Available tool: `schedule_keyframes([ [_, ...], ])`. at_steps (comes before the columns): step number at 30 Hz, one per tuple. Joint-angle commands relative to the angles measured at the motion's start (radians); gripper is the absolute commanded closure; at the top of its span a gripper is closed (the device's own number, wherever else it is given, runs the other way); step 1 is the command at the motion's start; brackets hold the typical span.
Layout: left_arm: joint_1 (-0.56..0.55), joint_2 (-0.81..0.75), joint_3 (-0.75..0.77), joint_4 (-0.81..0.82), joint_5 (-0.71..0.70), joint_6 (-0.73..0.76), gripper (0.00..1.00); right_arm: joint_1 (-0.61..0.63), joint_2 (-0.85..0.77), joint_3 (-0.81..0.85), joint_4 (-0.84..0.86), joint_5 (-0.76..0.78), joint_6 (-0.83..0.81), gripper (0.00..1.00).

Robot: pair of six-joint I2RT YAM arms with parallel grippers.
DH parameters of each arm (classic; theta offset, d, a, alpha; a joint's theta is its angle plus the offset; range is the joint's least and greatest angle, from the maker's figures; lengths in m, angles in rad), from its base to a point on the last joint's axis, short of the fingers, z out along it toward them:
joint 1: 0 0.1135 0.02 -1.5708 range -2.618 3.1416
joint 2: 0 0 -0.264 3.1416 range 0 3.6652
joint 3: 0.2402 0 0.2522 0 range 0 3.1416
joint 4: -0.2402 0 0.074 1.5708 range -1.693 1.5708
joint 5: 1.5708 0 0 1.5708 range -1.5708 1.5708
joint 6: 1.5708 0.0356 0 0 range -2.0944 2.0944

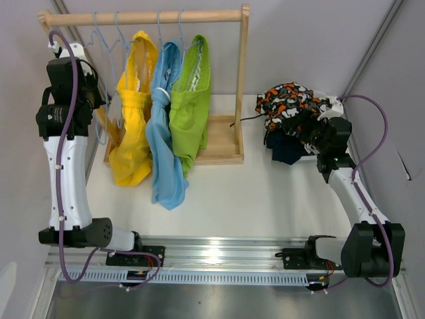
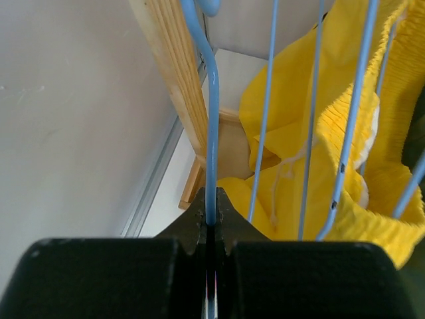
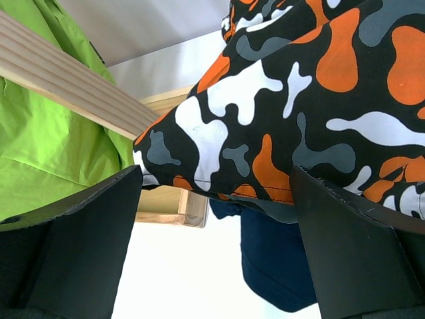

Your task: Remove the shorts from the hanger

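Observation:
Three pairs of shorts hang on light blue hangers from the wooden rail [image 1: 143, 16]: yellow [image 1: 133, 126], light blue [image 1: 165, 143] and lime green [image 1: 190, 109]. My left gripper [image 1: 99, 101] is at the rail's left end. In the left wrist view it [image 2: 212, 199] is shut on the thin wire of a bare blue hanger [image 2: 212, 126], with the yellow shorts [image 2: 319, 166] just to its right. Black shorts with an orange and white pattern [image 1: 289, 103] lie heaped on navy shorts [image 1: 284, 153] at the right. My right gripper [image 3: 216, 206] stands open at their edge, holding nothing.
The rack's wooden base tray [image 1: 219, 143] and right post [image 1: 242, 80] stand between the hanging shorts and the heap. Other bare blue hangers [image 1: 119, 40] hang near the left post. Grey walls close in on both sides.

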Motion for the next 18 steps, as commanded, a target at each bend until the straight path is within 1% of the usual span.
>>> schedule_keyframes([
  [1,0.047,0.021,0.026,0.082,0.108,0.005,1.0,0.011,0.002,0.0,0.063,-0.022,0.009,0.0],
  [3,0.07,0.042,0.044,0.08,0.134,0.002,1.0,0.022,-0.004,0.0,0.063,-0.009,0.004,0.0],
  [6,0.083,0.098,0.11,0.056,0.164,-0.01,1.0,0.057,-0.016,0.001,0.058,0.021,0.005,0.0],
  [7,0.083,0.117,0.183,0.044,0.175,-0.013,1.0,0.079,-0.019,0.001,0.057,0.029,0.007,0.0],
  [10,0.083,0.177,0.271,0.016,0.197,-0.018,1.0,0.132,-0.029,0.006,0.049,0.057,0.009,0.01],
  [14,0.083,0.201,0.296,0.008,0.204,-0.032,1.0,0.205,-0.036,0.038,-0.006,0.135,-0.027,0.01],
  [18,0.083,0.239,0.307,-0.007,0.186,-0.033,1.0,0.235,-0.044,0.057,-0.045,0.155,-0.039,0.0],
])
